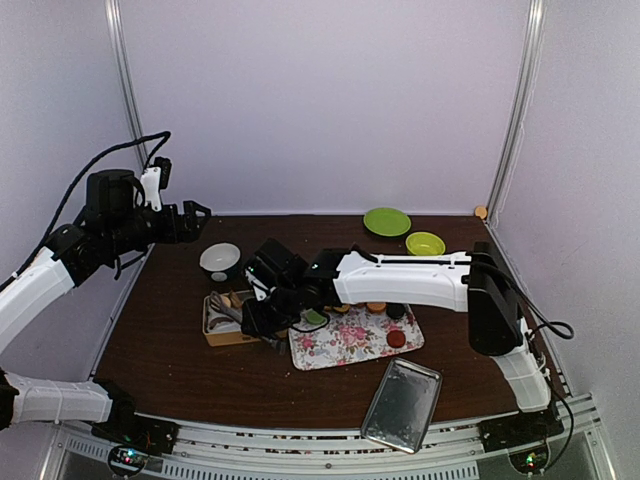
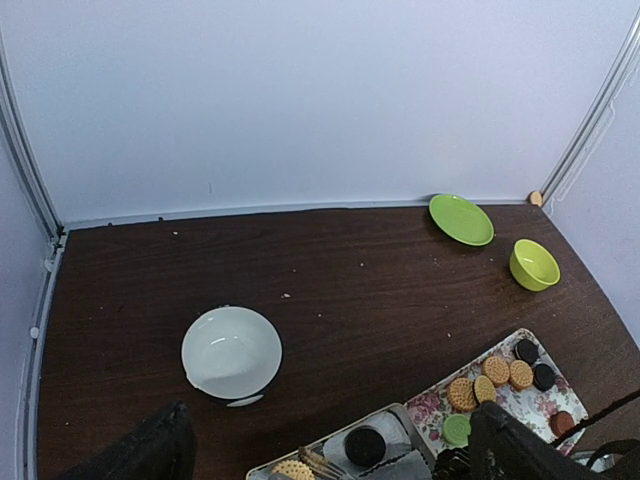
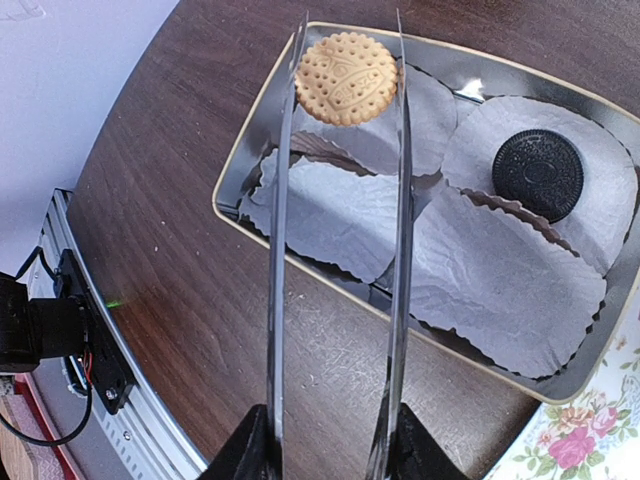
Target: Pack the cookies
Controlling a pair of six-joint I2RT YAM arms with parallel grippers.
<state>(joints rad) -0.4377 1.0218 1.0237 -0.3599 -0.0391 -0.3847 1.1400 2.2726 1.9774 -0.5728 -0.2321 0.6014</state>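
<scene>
A tin box [image 3: 232,160] lined with white paper cups [image 3: 330,215] sits left of a floral tray [image 1: 355,340]. My right gripper [image 3: 348,55] reaches over the tin on long metal blades, shut on an orange-yellow cookie [image 3: 347,78] above the far-left cup. A black cookie [image 3: 538,172] lies in another cup. On the tray [image 2: 505,405] lie several more cookies: orange-yellow [image 2: 497,370], black [image 2: 544,376], green [image 2: 457,430] and dark red [image 2: 563,422]. My left gripper [image 1: 195,215] hangs open and empty, raised at the back left, far from the tin.
A white bowl [image 1: 220,260] stands just behind the tin. A green plate [image 1: 386,221] and a yellow-green bowl [image 1: 425,243] are at the back right. A metal lid [image 1: 402,404] lies near the front edge, right of centre.
</scene>
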